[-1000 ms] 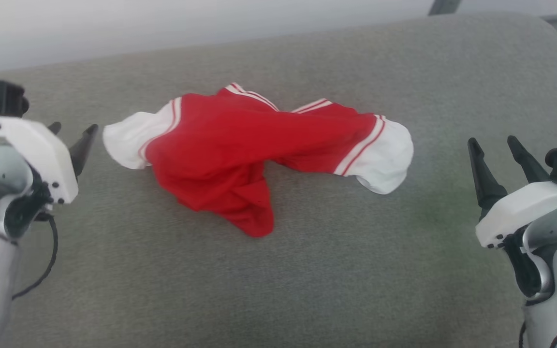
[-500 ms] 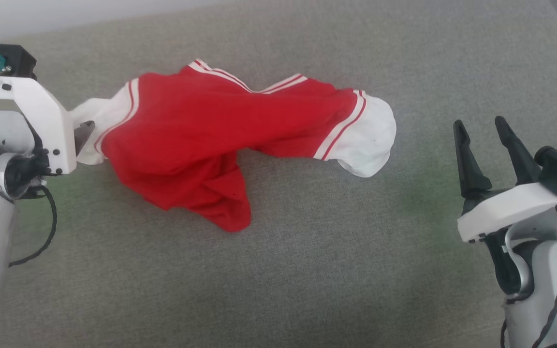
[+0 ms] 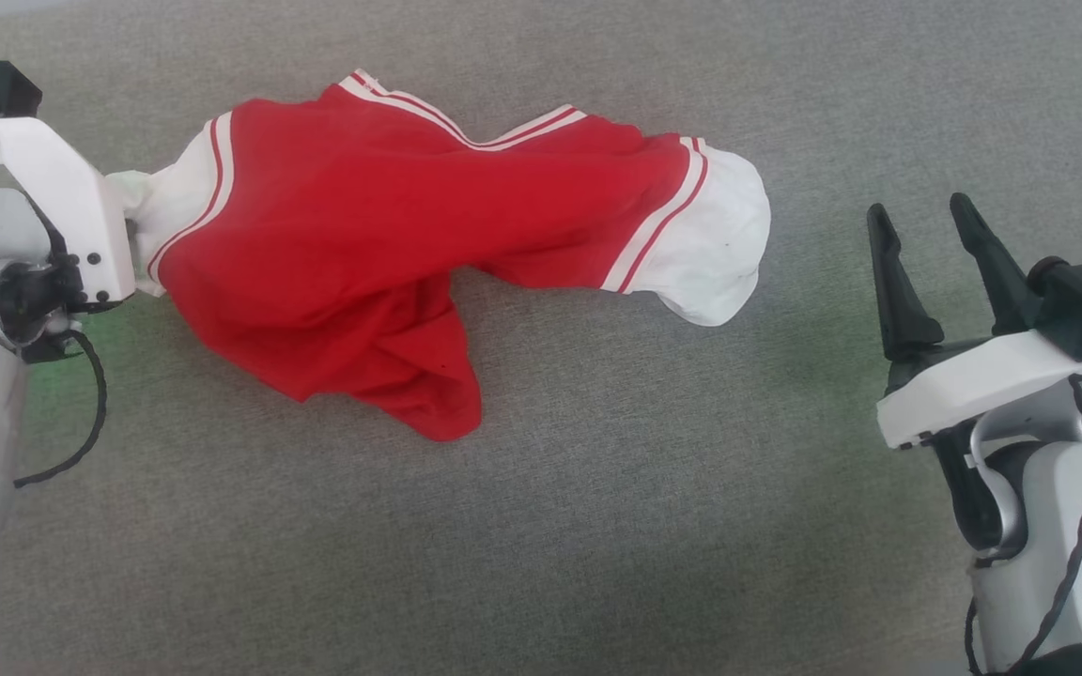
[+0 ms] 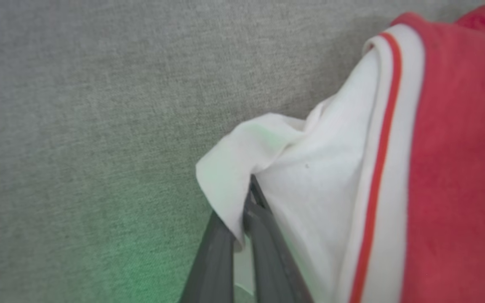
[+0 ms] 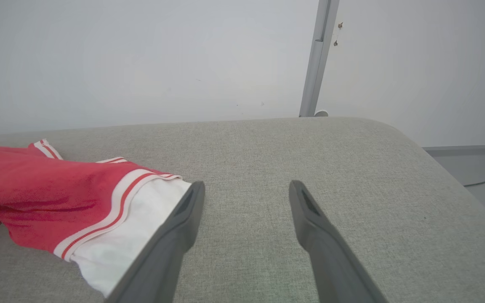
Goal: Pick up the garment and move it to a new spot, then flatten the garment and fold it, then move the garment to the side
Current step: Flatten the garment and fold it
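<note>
The garment (image 3: 391, 235), a red jersey with white sleeves and red-and-white striped trim, lies crumpled across the grey cushion. In the left wrist view my left gripper (image 4: 246, 202) is shut on the edge of the garment's (image 4: 331, 168) white left sleeve, the cloth folded over its fingertips. The head view has that gripper's white mount at the far left against the sleeve, its fingers hidden. My right gripper (image 3: 917, 221) stands open to the right of the other white sleeve, apart from it. In the right wrist view the right gripper (image 5: 246, 187) is open above bare cushion, with the garment (image 5: 78, 193) at lower left.
The grey cushioned surface (image 3: 597, 516) spreads wide in front of and to the right of the jersey. Its rounded far right edge (image 5: 415, 143) drops to a floor with a cable. A pale wall and a metal post (image 5: 316, 59) stand behind.
My left gripper has reached the white left sleeve and shut on its edge. The camera has tilted down, so the whole scene sits higher in the head view. The right gripper stays open.
</note>
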You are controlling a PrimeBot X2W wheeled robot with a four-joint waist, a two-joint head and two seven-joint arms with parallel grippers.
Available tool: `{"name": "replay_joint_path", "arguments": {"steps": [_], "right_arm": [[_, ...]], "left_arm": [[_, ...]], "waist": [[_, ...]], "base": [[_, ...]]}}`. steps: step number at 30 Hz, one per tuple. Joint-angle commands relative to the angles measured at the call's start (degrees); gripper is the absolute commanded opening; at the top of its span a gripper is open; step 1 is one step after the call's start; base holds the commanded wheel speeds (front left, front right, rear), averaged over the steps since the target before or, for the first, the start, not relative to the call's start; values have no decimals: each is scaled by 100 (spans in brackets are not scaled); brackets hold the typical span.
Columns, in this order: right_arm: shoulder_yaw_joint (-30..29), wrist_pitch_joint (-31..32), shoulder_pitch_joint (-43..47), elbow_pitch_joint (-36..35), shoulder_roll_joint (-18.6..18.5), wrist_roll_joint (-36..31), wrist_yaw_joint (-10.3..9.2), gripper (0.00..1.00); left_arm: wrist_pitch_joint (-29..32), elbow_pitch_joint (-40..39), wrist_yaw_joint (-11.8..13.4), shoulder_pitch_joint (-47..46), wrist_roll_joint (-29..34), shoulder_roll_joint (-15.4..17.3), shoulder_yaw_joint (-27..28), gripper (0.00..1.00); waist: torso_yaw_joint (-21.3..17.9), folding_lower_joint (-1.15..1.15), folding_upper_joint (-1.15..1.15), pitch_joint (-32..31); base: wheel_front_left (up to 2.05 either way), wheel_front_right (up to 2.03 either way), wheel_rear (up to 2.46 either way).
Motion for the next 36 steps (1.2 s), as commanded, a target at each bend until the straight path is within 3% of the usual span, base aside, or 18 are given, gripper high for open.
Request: {"name": "replay_joint_path", "arguments": {"steps": [1,16,23,24,25,26,27,36], "right_arm": [[-14,-13,-78,-4,-3,7,1,100],[-258,244,101,-117,-90,-118,1,100],[-248,344,143,-129,-110,-120,1,100],[-242,364,152,-128,-120,-123,1,100],[-234,393,161,-126,-120,-120,1,100],[-232,400,167,-128,-129,-115,1,100],[-229,421,167,-137,-139,-113,1,100],[-98,515,198,-247,-232,-39,1,100]], "left_arm": [[11,173,44,167,20,-39,-40,0],[73,-45,399,1087,-277,316,268,0],[84,-580,546,1745,-514,239,376,0],[79,-650,574,1776,-528,234,393,11],[89,-723,621,1797,-531,251,409,44],[89,-818,637,1789,-513,274,408,87],[92,-918,670,1766,-519,288,423,100],[560,-1613,899,1344,-338,529,303,100]], "waist": [[13,0,0,0],[493,0,0,-182],[689,0,0,-273],[715,0,0,-296],[735,0,0,-323],[757,0,0,-347],[780,0,0,-373],[842,0,0,-491]], "base": [[0,0,0],[0,0,0],[0,0,0],[0,0,0],[0,0,0],[0,0,0],[0,0,0],[0,0,0]]}}
